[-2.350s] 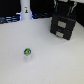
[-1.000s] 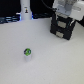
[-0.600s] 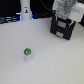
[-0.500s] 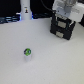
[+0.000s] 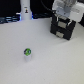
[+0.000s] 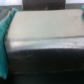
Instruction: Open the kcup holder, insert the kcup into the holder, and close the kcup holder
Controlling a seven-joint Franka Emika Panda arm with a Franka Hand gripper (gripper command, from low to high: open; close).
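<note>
On the exterior view's left, a tall white post stands at the far edge of the white table. Nearer and left of centre, the kcup stands alone, green top up, well apart from everything. At far right the gripper hangs over the black kcup holder; its opening and any contact cannot be told. The wrist view is filled by a blurred pale slab.
</note>
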